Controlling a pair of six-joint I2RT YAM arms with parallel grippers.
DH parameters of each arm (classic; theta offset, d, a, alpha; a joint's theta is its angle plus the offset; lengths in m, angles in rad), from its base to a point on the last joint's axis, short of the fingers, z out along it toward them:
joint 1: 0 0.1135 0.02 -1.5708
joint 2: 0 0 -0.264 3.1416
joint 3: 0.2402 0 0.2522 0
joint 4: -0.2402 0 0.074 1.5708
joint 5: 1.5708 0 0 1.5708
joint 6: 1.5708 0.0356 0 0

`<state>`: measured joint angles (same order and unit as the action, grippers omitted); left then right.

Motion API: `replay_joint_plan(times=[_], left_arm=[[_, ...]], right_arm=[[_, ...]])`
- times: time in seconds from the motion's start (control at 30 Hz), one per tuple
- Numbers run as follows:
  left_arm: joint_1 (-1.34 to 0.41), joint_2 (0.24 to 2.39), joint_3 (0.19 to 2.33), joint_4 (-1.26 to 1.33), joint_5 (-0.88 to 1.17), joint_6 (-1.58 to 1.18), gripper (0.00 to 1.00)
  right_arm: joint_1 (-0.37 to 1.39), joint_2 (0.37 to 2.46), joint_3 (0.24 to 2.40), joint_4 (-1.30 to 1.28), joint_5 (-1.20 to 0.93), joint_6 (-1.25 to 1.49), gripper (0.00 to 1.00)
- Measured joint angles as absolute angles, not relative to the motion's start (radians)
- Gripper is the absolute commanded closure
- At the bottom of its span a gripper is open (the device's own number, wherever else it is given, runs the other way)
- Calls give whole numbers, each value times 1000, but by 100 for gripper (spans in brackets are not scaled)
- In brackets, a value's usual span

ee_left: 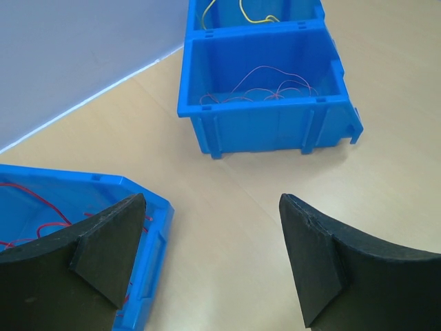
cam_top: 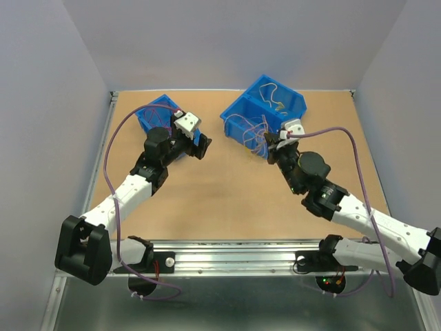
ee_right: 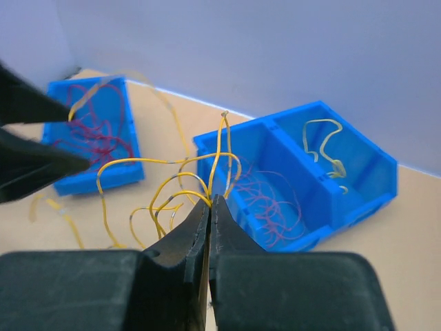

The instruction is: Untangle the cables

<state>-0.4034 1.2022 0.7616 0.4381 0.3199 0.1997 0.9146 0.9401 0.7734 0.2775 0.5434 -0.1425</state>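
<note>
Had a few yellow cables pinched in the right end effector, pressed together just in front of the double blue bin, with red cables lying in the near compartment of that bin. Had the left end effector spread and empty, well to the left of the bin. Probably best done by carrying the yellow strands, already clear of the red, over to the bin's far compartment with the other yellow cable.

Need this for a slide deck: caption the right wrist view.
Right gripper shut on a bunch of looping yellow cables, with a two-compartment blue bin on the table behind.
</note>
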Motion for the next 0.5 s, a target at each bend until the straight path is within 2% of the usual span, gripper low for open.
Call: replay_joint_plan(times=[0.3, 0.5], left_arm=[[-403, 1202, 762, 445, 314, 200, 10], [-403, 1203, 762, 449, 313, 200, 10]], right_arm=[[570, 1165, 993, 351, 416, -72, 99], [255, 1463, 1219, 342, 229, 117, 99]])
